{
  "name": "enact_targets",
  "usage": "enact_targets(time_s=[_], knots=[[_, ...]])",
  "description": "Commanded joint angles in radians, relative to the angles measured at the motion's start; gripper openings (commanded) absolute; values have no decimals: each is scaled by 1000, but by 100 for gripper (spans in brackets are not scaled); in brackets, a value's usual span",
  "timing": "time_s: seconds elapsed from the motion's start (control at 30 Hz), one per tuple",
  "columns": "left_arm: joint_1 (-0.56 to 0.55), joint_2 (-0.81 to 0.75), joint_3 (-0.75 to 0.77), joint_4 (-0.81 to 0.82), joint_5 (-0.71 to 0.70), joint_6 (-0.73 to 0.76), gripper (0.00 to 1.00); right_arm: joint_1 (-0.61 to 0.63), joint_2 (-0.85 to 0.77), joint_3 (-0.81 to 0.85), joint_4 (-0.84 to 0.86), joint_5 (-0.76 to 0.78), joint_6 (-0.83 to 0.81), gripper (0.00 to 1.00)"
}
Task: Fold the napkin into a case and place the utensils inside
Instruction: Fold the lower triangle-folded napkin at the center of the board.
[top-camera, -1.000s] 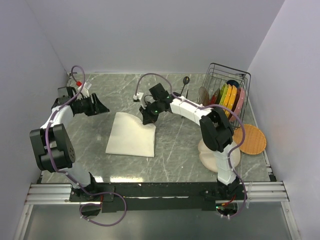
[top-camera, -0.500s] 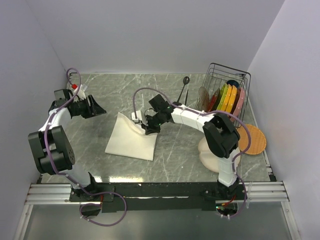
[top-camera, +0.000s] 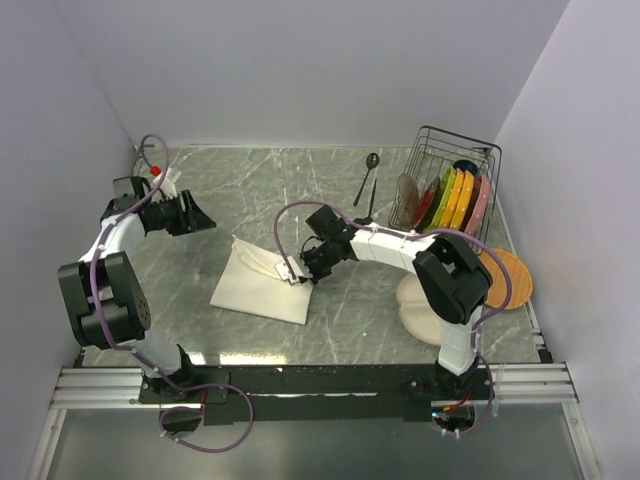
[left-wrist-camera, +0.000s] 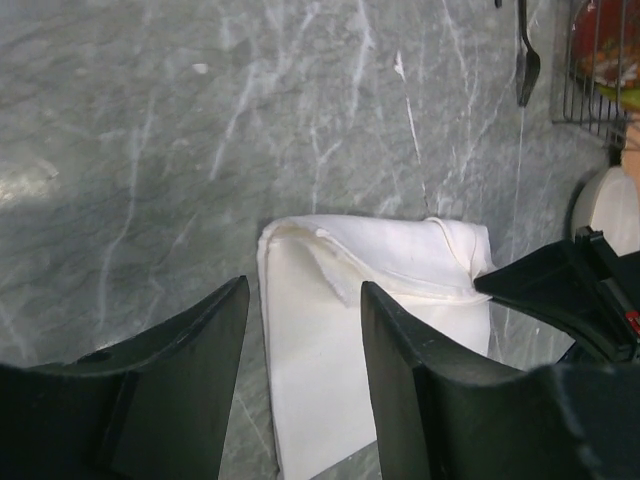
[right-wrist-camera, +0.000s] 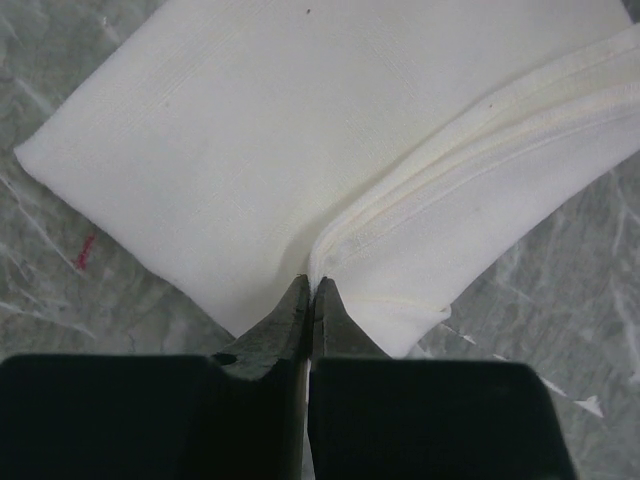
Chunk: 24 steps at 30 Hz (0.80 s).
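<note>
Top view: the napkin (top-camera: 255, 285) lies part-folded mid-counter (top-camera: 350, 310). The right pincer (top-camera: 298, 272) is at its right edge, the left pincer (top-camera: 197, 215) well apart. The spoon (top-camera: 365, 180) lies near the dish rack (top-camera: 430, 150).
Left wrist: fingers apart, empty.
Right wrist: tips together, clamped on the napkin's folded hem.

Plain cream-white napkin (top-camera: 255, 285), grey marble table (top-camera: 230, 180) veined white, dark utensils (top-camera: 366, 180) at one o'clock, black wire rack (top-camera: 460, 137) at two o'clock holding yellow, orange and pink plates (top-camera: 452, 195), orange grid-patterned plate (top-camera: 505, 278) at three o'clock, purple cables (top-camera: 279, 228), black-and-white arms (top-camera: 385, 243), pale lilac walls (top-camera: 300, 70)
</note>
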Motion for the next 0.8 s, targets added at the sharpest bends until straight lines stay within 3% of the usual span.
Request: enact_targets(time_s=[0.0, 0.37, 0.77], knots=[[-69, -20, 68, -48, 2, 100, 54, 16, -70, -41, 36, -28, -172, 0], [-221, 35, 117, -146, -65, 213, 52, 23, -96, -79, 6, -24, -247, 0], [-261, 124, 176, -203, -231, 202, 57, 28, -83, -93, 20, -7, -301, 0]])
